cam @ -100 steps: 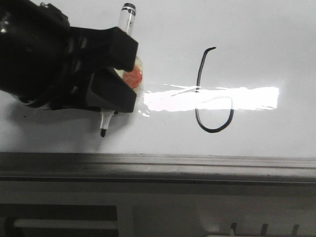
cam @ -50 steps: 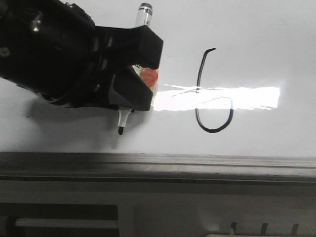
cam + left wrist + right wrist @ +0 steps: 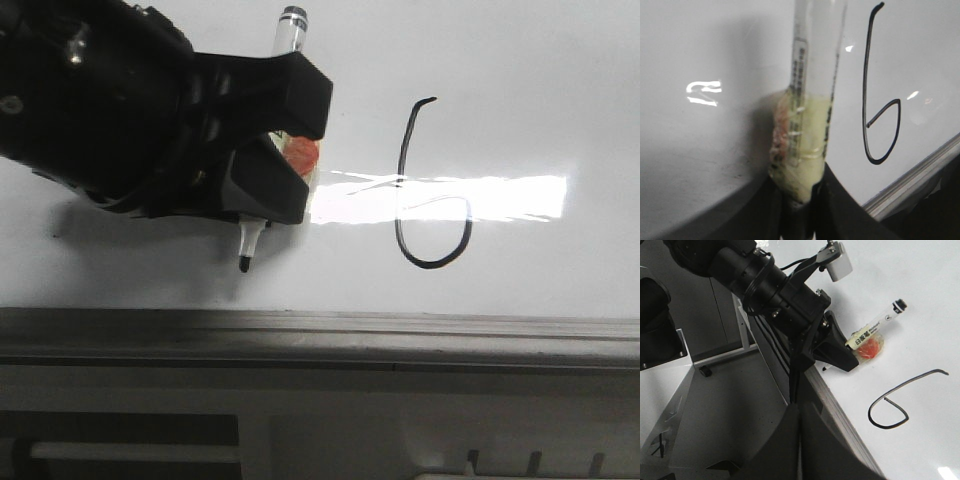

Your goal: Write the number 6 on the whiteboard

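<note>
Front view, change: against a second ago we find the left gripper and its marker shifted toward the number 6; over the last half second nothing moves.
Front view, meaning: the 6 stands complete on the whiteboard, stem, hook and closed loop; we judge the writing done, only the retreat remaining.
Front view, tip: it sits low on the board, well left of the figure; contact we cannot tell.
Left wrist view, jaws: pinched on the marker at its taped yellowish wrap; the 6 lies beside it.
Right wrist view, jaws: the right gripper shows fingers pressed together, holding nothing, clear of the 6.
</note>
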`<state>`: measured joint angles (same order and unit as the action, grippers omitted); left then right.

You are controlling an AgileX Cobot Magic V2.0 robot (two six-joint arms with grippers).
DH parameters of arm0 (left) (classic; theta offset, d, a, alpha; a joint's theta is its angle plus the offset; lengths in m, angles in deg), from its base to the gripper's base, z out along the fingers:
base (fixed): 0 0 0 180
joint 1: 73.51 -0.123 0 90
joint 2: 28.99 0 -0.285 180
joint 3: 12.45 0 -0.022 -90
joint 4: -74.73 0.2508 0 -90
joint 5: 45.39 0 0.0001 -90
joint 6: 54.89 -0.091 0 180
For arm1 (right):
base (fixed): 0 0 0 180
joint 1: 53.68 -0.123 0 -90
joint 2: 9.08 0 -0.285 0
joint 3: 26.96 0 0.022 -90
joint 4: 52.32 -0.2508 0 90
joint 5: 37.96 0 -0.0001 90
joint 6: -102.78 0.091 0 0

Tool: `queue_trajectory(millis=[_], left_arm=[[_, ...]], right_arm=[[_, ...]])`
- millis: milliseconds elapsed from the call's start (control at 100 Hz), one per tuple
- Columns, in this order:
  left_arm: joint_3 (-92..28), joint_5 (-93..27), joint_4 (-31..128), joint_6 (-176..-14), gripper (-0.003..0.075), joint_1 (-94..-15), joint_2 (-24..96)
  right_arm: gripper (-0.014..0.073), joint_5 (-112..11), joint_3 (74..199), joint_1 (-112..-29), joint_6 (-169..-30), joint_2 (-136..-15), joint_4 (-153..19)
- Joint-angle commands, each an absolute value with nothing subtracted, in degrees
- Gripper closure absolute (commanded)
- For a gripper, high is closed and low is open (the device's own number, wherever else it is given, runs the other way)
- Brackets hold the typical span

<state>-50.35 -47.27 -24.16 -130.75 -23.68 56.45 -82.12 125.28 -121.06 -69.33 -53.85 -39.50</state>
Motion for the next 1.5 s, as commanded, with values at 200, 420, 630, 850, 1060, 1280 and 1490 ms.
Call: queue_trajectory(millis=[200,420,630,850,1060,1280,1490], left_arm=[[-50.02,-60.50,-24.78,-130.73,0.0392,-24.64,57.56],[-50.02,-60.90,-25.47,-130.73,0.0351,-24.64,57.56],[-50.02,-60.13,-25.60,-130.73,0.0132,-24.64,57.44],[-50.02,-54.04,-25.61,-130.73,0.0117,-24.64,52.66],[-50.02,-48.57,-25.61,-130.73,0.0175,-24.64,44.52],[-53.99,-39.33,-13.92,-131.07,0.0459,-24.64,28.20],[-62.45,-33.72,-5.78,-131.07,0.0737,-24.64,10.17]], right_arm=[[0.0655,-77.54,126.76,-121.01,-69.26,-53.79,-37.85],[0.0655,-77.54,126.76,-121.01,-69.26,-53.79,-37.85],[0.0655,-77.41,126.76,-121.01,-69.26,-53.79,-37.64],[0.0655,-78.30,126.76,-121.01,-69.26,-53.79,-36.72],[0.0655,-79.03,126.76,-121.01,-69.26,-53.17,-36.72],[0.0636,-88.01,126.39,-121.01,-67.88,-47.06,-34.65],[0.0636,-92.01,119.28,-121.01,-60.00,-31.05,-20.56]])
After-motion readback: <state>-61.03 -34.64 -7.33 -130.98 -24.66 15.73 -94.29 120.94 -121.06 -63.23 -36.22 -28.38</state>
